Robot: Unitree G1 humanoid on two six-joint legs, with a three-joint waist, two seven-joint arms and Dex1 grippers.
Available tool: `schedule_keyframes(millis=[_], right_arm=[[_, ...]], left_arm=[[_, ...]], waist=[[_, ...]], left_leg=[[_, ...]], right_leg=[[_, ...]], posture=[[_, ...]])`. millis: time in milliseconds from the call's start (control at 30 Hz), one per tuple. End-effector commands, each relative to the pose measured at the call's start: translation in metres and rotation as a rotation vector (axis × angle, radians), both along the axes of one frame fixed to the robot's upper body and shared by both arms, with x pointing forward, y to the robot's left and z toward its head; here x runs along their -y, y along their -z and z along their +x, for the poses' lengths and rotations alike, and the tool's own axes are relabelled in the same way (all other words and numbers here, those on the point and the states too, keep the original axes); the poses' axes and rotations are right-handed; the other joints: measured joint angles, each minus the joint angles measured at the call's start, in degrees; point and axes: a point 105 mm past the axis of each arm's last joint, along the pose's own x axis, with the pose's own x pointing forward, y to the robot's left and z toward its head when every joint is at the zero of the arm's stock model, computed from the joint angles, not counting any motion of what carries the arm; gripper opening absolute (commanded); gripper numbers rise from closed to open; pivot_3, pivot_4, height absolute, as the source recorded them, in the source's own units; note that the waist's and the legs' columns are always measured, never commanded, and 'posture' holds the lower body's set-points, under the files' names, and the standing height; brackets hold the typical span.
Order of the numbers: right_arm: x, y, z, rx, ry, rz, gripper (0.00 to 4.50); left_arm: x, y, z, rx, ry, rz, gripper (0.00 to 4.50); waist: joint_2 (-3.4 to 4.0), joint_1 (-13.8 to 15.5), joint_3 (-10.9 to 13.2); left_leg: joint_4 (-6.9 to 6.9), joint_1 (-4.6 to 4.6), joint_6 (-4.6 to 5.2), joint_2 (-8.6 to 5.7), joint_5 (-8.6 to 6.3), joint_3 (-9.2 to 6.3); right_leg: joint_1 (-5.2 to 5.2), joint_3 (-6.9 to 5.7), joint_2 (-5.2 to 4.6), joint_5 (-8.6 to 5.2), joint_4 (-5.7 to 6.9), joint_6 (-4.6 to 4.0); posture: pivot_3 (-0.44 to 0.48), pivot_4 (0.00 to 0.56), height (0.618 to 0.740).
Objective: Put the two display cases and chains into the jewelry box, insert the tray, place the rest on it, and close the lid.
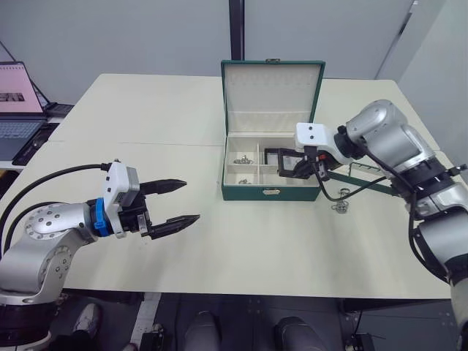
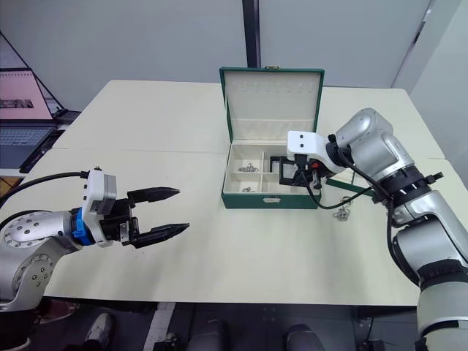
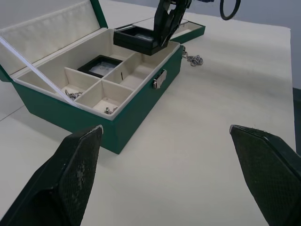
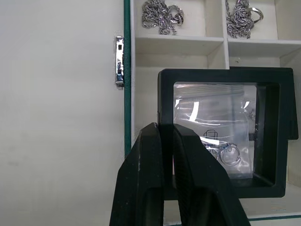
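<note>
A pale cream table point(image 1: 219, 248) is set before grey walls, with a laptop point(image 1: 18, 102) seen at its far left edge. The jewelry box point(image 1: 270, 191) is placed near the middle of the table, its lid point(image 1: 272, 95) raised upright and the cream lining shown. Chains point(image 4: 162, 14) are laid in the two small compartments on the box's left side. One display case point(image 3: 100, 66) is laid flat in a rear compartment. The second display case point(image 4: 225, 136) is pinched by its frame in the right gripper point(image 1: 298, 170) and held just above the box's right-hand compartment; rings can be made out behind its window. The tray point(image 3: 186, 29) is partly seen on the table to the right of the box, behind the right arm, and a loose chain point(image 1: 339, 207) is left beside it. The left gripper point(image 1: 175, 201) is held well apart from the box, above the bare table, its fingers spread wide and nothing between them.
</note>
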Motion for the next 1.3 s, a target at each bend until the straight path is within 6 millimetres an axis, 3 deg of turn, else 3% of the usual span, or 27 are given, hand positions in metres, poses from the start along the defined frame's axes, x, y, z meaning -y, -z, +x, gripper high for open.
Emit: schedule_keyframes(millis=[33,300,967,1000,1300], right_arm=[[-0.005,-0.010,0.002,0.025,-0.032,0.006,0.05],[-0.011,0.001,0.002,-0.010,-0.035,0.020,0.05],[-0.012,0.008,0.004,-0.031,-0.029,0.028,0.05],[-0.012,0.007,0.004,-0.032,-0.029,0.028,0.61],[-0.011,-0.005,0.015,0.031,0.009,0.050,2.69]], left_arm=[[0.000,-0.012,-0.003,0.066,-0.002,0.011,4.50],[0.001,-0.013,-0.002,0.072,0.000,0.012,4.50],[0.003,-0.013,0.000,0.070,0.002,0.036,4.50],[0.004,-0.013,0.000,0.071,0.002,0.037,4.50],[0.007,-0.015,0.003,0.075,0.006,0.037,4.50]], waist=[[0.00,0.00,0.00],[0.00,-0.01,0.00],[0.00,-0.02,0.00],[0.00,-0.02,0.00],[0.00,-0.03,0.00]], left_leg=[[0.00,0.00,0.00,0.00,0.00,0.01],[0.00,-0.02,0.00,0.02,0.00,0.15],[-0.12,-0.02,0.00,0.02,0.00,0.16],[-0.13,-0.02,-0.01,0.02,0.01,0.17],[-0.12,-0.02,-0.01,0.02,0.01,0.17]], right_leg=[[-0.04,0.01,0.00,0.00,0.05,0.00],[-0.27,0.09,0.01,0.00,0.30,0.00],[-0.30,0.11,0.01,-0.01,0.33,-0.01],[-0.30,0.10,0.01,-0.01,0.33,-0.01],[-0.30,0.10,0.01,-0.01,0.33,-0.01]], posture=[[0.000,0.150,0.740],[0.000,0.150,0.740],[0.000,0.150,0.740],[0.000,0.150,0.740],[0.000,0.150,0.740]])
